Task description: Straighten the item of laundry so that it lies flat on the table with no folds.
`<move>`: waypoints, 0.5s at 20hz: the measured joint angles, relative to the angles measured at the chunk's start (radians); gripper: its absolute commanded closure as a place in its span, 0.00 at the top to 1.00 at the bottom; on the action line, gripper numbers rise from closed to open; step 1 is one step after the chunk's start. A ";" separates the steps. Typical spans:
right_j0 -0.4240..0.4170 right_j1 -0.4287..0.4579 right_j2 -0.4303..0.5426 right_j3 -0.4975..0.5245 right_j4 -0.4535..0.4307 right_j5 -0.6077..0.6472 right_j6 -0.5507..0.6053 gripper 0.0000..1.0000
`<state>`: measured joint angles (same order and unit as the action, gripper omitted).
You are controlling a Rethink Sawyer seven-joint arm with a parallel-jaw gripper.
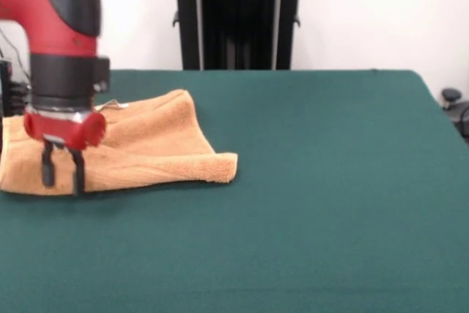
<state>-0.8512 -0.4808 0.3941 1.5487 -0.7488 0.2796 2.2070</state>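
The small orange-tan terry-cloth towel (139, 148) lies rumpled and folded near the left edge of the dark green felt-covered table (330, 196). The red-and-black gripper (62, 177) stands over its left end, fingers slightly apart, gripping nothing visible.

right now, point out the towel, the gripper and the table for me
towel (154, 144), front view, on its raised middle fold
gripper (62, 174), front view, midway between the black jaws' tips
table (330, 203), front view, on the bare green cloth

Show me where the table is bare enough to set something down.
The table is bare across everything right of the towel, out to its right edge, and along the near strip below the towel. The far left is crowded: towel plus gripper over its left end.
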 measured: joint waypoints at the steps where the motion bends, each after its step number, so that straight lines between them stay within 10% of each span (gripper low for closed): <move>1: 0.001 -0.022 0.005 -0.006 0.018 0.080 -0.002 1.00; 10: 0.002 -0.129 0.065 -0.081 0.064 0.415 -0.003 1.00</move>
<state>-0.8490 -0.6095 0.4594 1.4673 -0.6845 0.6947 2.2045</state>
